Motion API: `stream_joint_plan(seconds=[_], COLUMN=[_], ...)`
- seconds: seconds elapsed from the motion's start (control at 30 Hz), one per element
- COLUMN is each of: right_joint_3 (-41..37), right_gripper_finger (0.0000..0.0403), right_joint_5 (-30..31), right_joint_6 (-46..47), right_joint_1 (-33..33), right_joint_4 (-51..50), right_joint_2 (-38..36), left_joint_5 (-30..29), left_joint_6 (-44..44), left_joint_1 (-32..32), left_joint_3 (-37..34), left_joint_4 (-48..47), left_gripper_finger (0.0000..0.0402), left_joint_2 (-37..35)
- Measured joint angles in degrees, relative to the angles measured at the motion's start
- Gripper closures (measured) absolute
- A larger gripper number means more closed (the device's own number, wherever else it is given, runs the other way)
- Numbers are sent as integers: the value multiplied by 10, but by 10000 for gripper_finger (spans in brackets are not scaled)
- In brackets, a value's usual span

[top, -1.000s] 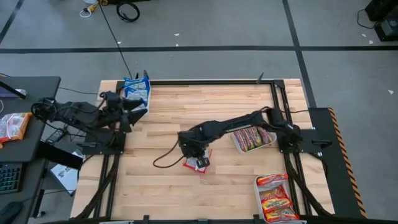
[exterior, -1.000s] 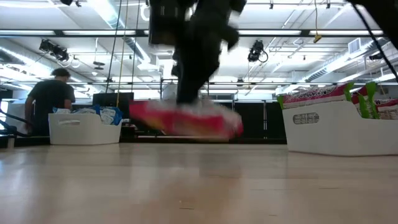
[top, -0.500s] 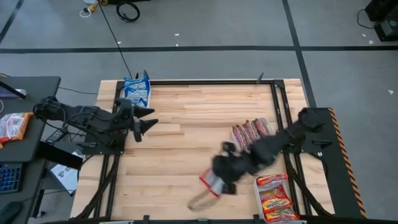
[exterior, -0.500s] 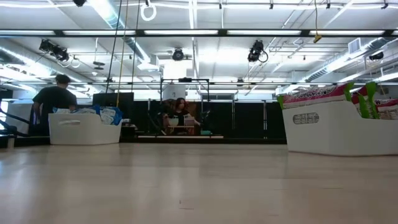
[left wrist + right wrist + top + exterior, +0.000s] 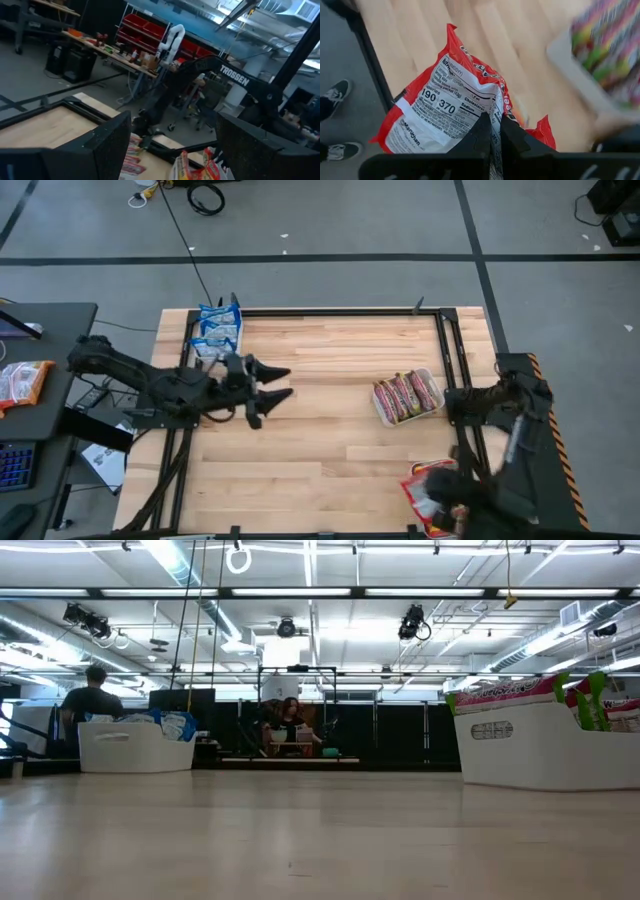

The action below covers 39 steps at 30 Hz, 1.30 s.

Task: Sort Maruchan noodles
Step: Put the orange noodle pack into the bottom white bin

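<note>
My right gripper (image 5: 441,500) is shut on a red Maruchan noodle packet (image 5: 419,483) at the table's near right corner, above a white tray (image 5: 430,524) of red-yellow packets. In the right wrist view the packet (image 5: 445,110) shows its white printed back. My left gripper (image 5: 284,381) hovers open and holds nothing over the table's left half, pointing toward the right. A white tray (image 5: 407,396) with pink and green packets sits right of centre. A tray (image 5: 218,328) of blue-white packets stands at the far left corner. My right gripper pinches one edge of the red packet (image 5: 492,122) between its two fingers, and the wrapper crumples there. The fingers come steeply from above. The packet hangs below them, lifted clear of the table, with its white back toward the wrist camera.
The low view shows the blue-packet tray (image 5: 135,745) at left and the pink-green tray (image 5: 540,745) at right, with bare wood between. Black frame rails run along the table's left and right edges. A person's shoes (image 5: 335,92) stand on the floor just past the table's edge.
My right gripper has swung the red packet from the table's middle to the near right corner, rising and rolling as it went. The packet stayed in its hold, clear of the table. My left gripper has moved from the blue-packet tray toward the table's middle, staying open.
</note>
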Motion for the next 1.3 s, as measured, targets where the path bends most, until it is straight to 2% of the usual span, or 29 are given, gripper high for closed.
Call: stream_joint_plan(seconds=[0.1,0.23,0.33,0.53,0.87,1.07,1.17,1.3], right_joint_3=[-42,-113,-163,-209,-296,-301,-300,-296], right_gripper_finger=[385,385,385,383,375,340,313,273], right_joint_5=[-1,-1,5,74,109,115,90,11], right_joint_6=[97,169,204,296,317,276,243,197], right_joint_1=[62,111,121,119,115,109,108,109], right_joint_4=[1,-1,-1,7,75,91,107,131], right_joint_2=[2,3,3,4,4,3,3,-10], left_joint_5=[0,-2,-10,-13,-37,-36,-36,-25], left_joint_6=[-4,-4,-5,-30,-30,-16,-14,-14], left_joint_1=[-4,-10,-17,-29,-36,-33,-33,-34], left_joint_3=[0,0,0,0,0,0,0,0], left_joint_4=[60,105,109,123,122,122,122,122], left_gripper_finger=[111,111,111,111,111,111,111,111], left_joint_2=[40,80,95,104,104,104,104,104])
